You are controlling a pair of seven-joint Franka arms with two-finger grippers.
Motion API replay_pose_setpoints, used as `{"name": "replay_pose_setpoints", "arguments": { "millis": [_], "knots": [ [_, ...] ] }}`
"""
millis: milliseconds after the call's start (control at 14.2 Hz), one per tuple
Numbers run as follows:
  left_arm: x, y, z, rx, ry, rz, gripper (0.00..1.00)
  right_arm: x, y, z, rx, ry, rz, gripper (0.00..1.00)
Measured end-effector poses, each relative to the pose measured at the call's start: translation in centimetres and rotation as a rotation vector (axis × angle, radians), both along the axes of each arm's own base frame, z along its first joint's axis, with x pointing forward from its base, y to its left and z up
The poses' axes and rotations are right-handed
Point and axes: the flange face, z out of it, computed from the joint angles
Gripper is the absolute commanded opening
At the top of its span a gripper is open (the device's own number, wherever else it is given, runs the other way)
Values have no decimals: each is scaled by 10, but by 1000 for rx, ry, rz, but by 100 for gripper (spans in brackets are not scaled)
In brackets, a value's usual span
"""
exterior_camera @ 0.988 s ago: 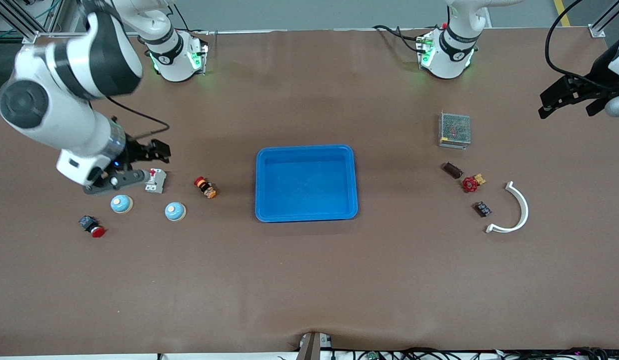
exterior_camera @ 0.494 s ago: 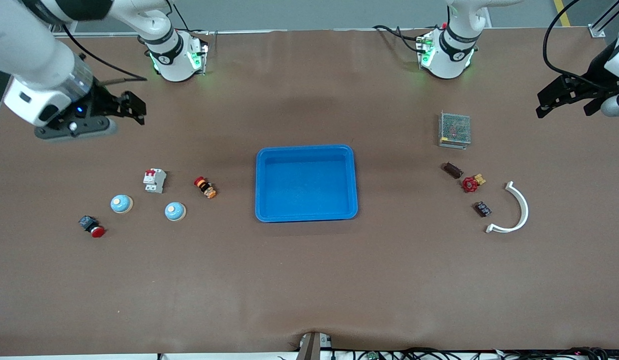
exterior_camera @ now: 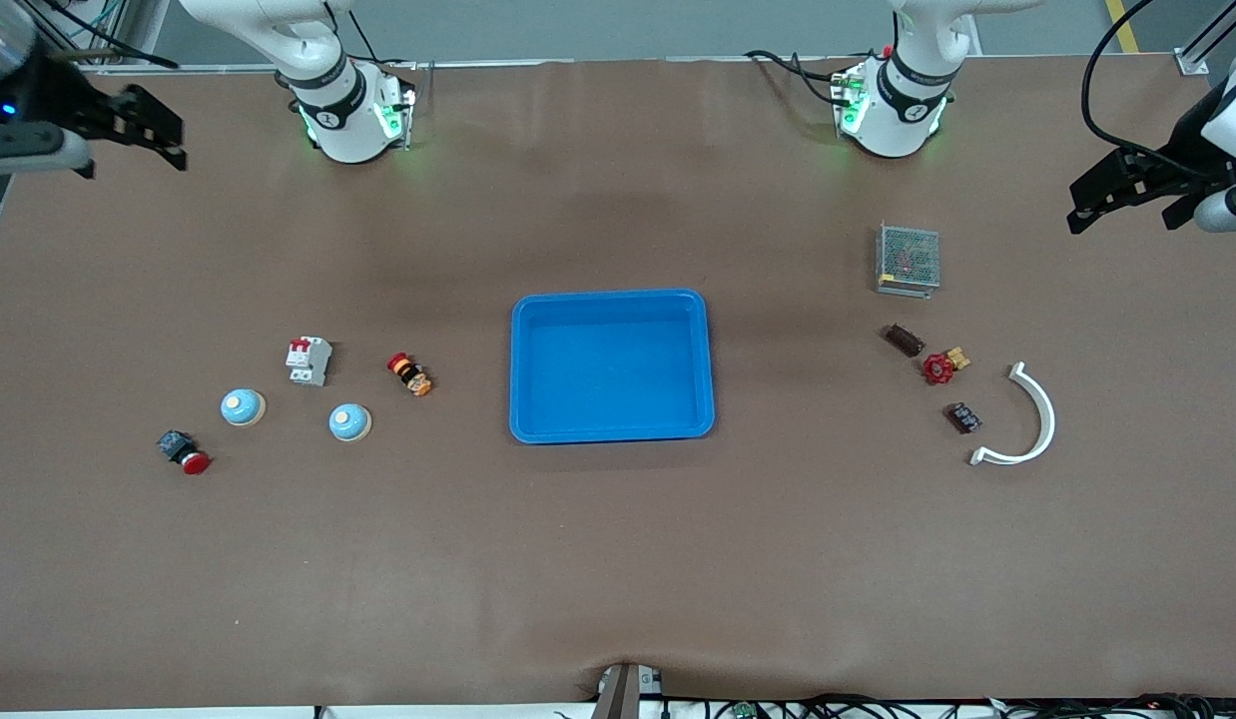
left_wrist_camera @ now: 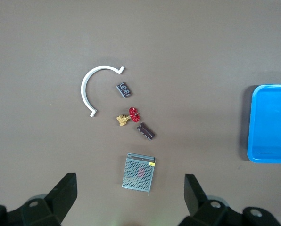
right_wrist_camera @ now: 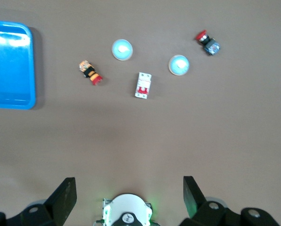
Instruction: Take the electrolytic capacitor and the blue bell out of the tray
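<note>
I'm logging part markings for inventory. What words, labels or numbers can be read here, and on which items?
No text can be read in any view.
Capacitor: pale marks on its side, too small to read.
Breaker: red and white face, no legible print.
Arm bases: a round emblem on each, not readable.
Blue tray: no marking visible.

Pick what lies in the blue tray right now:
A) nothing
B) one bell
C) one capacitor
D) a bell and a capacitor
A: the blue tray shows only its bare floor, both bells sit on the table toward the right arm's end, and both grippers, left and right, are open and hold nothing.
</note>
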Motion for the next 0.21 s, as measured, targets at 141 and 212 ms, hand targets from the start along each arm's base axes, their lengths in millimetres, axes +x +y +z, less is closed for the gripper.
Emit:
{"name": "replay_pose_setpoints", "arguments": {
  "millis": [141, 212],
  "knots": [
    [0, 0, 0, 0, 0, 0, 100, -1, -12, 0, -2, -8, -15, 100],
    [0, 0, 0, 0, 2, 0, 100, 1, -15, 2, -6, -30, -24, 100]
  ]
}}
